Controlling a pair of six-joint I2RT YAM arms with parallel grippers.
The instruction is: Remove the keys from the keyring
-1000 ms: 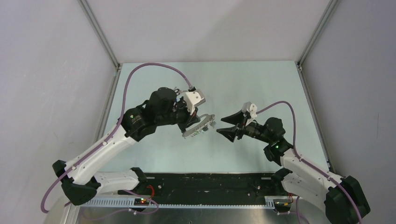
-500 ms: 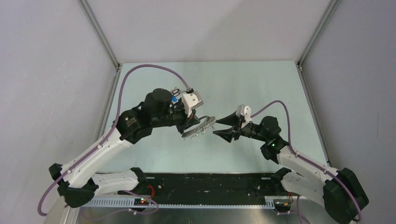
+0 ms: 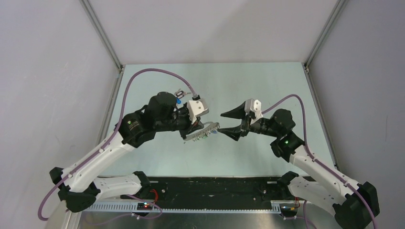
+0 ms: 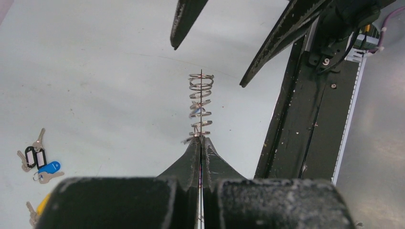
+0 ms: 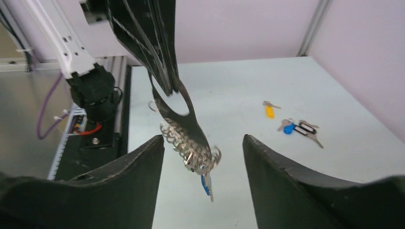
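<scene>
My left gripper (image 3: 197,130) is shut on the keyring (image 3: 204,130) and holds it above the table. In the left wrist view the keyring (image 4: 201,102) is edge-on, a thin line carrying several small wire rings, pinched at my left gripper (image 4: 201,141). In the right wrist view the keyring (image 5: 187,125) hangs from the left fingers (image 5: 143,38), with a blue-headed key (image 5: 206,185) dangling at its lower end. My right gripper (image 5: 203,138) is open, with a jaw on each side of that end and touching nothing. It also shows in the top view (image 3: 220,122).
Loose keys lie on the table: a yellow-headed one (image 5: 269,110), and a blue-headed one (image 5: 287,127) beside black tags (image 5: 305,128). They also show in the left wrist view (image 4: 39,160). The black base rail (image 4: 305,119) runs along the near edge.
My right gripper has risen beside the keyring's free end and now has it between its open jaws. My left gripper has shifted slightly left and down with the keyring.
</scene>
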